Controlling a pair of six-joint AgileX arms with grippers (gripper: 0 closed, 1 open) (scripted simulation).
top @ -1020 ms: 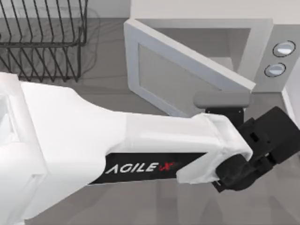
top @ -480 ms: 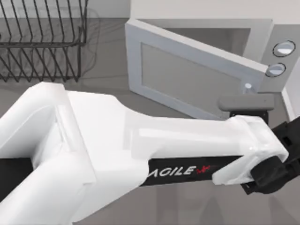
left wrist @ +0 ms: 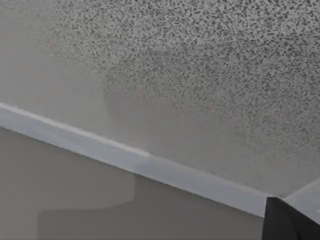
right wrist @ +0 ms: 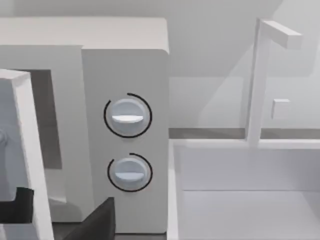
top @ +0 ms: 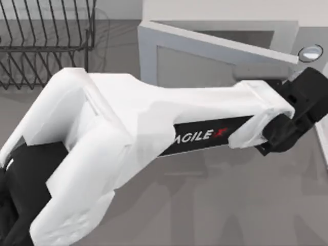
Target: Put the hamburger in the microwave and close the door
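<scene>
The white microwave [top: 220, 13] stands at the back right, its two round knobs [right wrist: 127, 116] on the grey side panel. The door [top: 205, 48] stands nearly shut, with a narrow wedge of the cavity left behind it. My left arm reaches across the table, and my left gripper [top: 301, 97] presses against the door's free end, just below the upper knob [top: 310, 52]. The left wrist view looks close at a speckled pale surface with a dark part of the gripper [left wrist: 287, 225] in the corner. The hamburger is hidden. The door edge [right wrist: 31, 150] also shows in the right wrist view.
A black wire rack [top: 46, 46] stands at the back left. A white tray-like frame [right wrist: 240, 200] with an upright post sits right beside the microwave on its right. My left arm covers much of the middle of the table.
The door has swung from partly open to nearly shut. My left arm and gripper have moved toward the back right with it, and the handle is now hidden by the arm.
</scene>
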